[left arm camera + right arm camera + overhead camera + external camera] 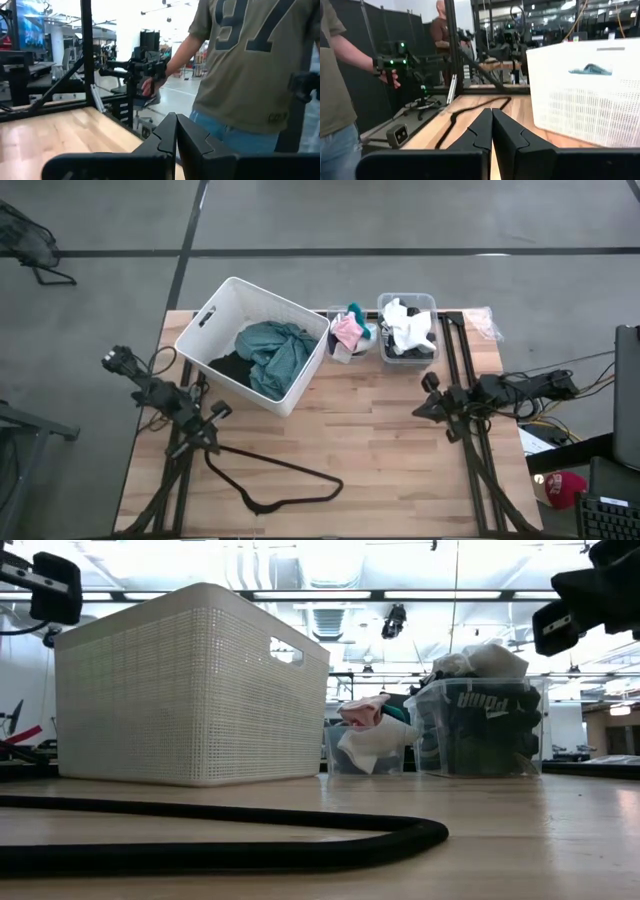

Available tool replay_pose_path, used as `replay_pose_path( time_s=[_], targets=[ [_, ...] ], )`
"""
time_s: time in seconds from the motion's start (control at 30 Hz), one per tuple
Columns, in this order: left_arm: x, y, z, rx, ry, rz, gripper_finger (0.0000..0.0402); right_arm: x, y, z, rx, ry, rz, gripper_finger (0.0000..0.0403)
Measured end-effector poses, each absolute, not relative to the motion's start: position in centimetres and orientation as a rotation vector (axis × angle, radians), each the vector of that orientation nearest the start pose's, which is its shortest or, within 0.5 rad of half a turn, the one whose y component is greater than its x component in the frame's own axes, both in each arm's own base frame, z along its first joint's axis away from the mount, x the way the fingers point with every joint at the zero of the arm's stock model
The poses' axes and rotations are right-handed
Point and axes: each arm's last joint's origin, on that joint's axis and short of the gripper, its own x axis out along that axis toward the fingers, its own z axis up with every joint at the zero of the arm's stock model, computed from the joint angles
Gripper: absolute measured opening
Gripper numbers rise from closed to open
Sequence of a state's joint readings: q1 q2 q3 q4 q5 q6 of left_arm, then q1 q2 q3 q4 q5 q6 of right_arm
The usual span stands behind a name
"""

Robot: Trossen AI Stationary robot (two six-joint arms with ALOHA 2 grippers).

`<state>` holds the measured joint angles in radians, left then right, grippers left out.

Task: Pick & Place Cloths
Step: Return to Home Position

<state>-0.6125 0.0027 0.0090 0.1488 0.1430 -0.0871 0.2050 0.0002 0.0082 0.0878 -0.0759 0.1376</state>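
A large teal-green cloth [272, 352] lies on a black one [228, 366] inside the white basket [228, 297]. Pink, teal and white pieces [349, 332] fill a small clear bin. White and black cloths [408, 330] fill a second clear bin [478, 726]. My left gripper [222, 411] hovers above the table's left side, shut and empty; its joined fingers [176, 131] show in its wrist view. My right gripper [418, 410] hovers at the right side, shut and empty, pointing left across the table past the basket [585, 90].
A thin black wire hanger [275, 480] lies flat on the table's near-left part and crosses the low view [220, 840]. Bare wood lies between the two grippers. A person in an olive shirt [250, 65] stands beyond the table's edge.
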Motion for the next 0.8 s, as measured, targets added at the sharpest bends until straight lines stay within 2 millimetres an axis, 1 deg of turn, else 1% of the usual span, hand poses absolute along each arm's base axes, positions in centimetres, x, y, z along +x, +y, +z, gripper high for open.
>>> replay_pose_path(
  time_s=[0.1,0.2,0.3,0.8],
  targets=[
    [7.59,-5.86,18.07,-0.102,-0.131,-0.766,0.0014,9.50,2.21,17.34,0.181,-0.054,0.288,0.0009],
    [7.50,-5.96,18.02,-0.132,-0.110,-0.815,0.0014,9.49,2.20,17.36,0.248,-0.046,0.291,0.0009],
    [7.51,-5.97,18.01,-0.133,-0.107,-0.816,0.0014,9.48,2.20,17.36,0.288,-0.041,0.292,0.0009],
    [7.53,-5.98,17.91,-0.133,-0.099,-0.816,0.0014,9.49,2.20,17.36,0.288,-0.040,0.293,0.0009]
  ],
)
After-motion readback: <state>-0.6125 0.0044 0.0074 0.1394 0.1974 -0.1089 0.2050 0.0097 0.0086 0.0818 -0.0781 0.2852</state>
